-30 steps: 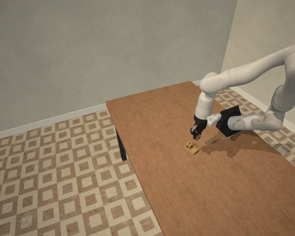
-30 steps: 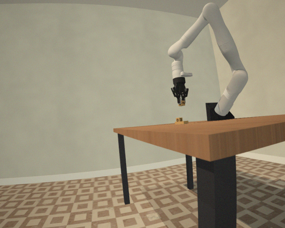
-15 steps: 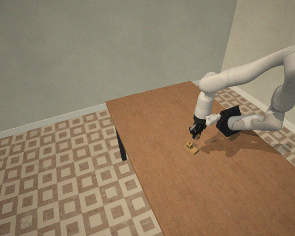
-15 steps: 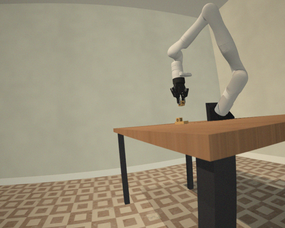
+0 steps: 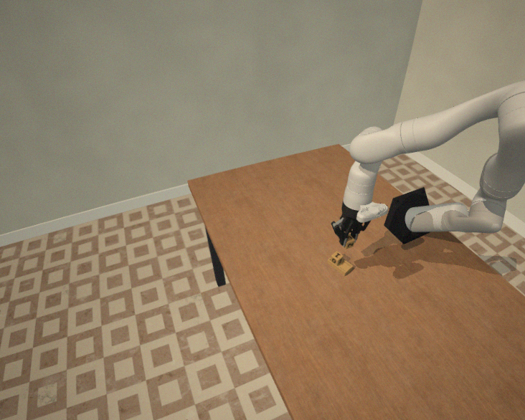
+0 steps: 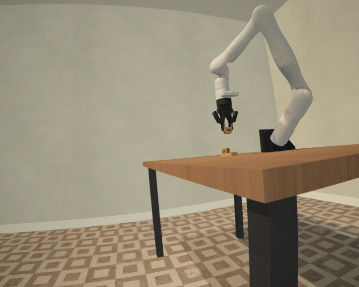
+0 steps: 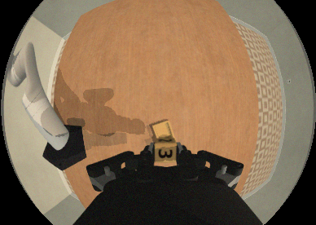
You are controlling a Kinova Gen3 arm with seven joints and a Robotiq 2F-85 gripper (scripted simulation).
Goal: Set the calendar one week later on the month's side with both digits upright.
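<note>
Jaws (image 5: 347, 244) (image 6: 227, 129) clamped around 1 cube (image 5: 349, 243) (image 6: 227, 130) (image 7: 165, 153), apparently well above the tray (image 5: 346, 269) (image 6: 231, 154) (image 7: 162, 129).

Dim, warm light; the arm's soft shadow crosses the counter (image 5: 290, 289) (image 6: 204, 172) (image 7: 183, 60), lower right from above; wrist view bulges, black-cornered

The tabletop (image 5: 290, 234) (image 6: 204, 166) (image 7: 163, 60) is orange-brown, the end effector (image 5: 347, 244) (image 6: 226, 129) (image 7: 164, 148) black, the floor (image 5: 118, 334) (image 6: 112, 255) (image 7: 265, 93) patterned in brown and cream squares.
</note>
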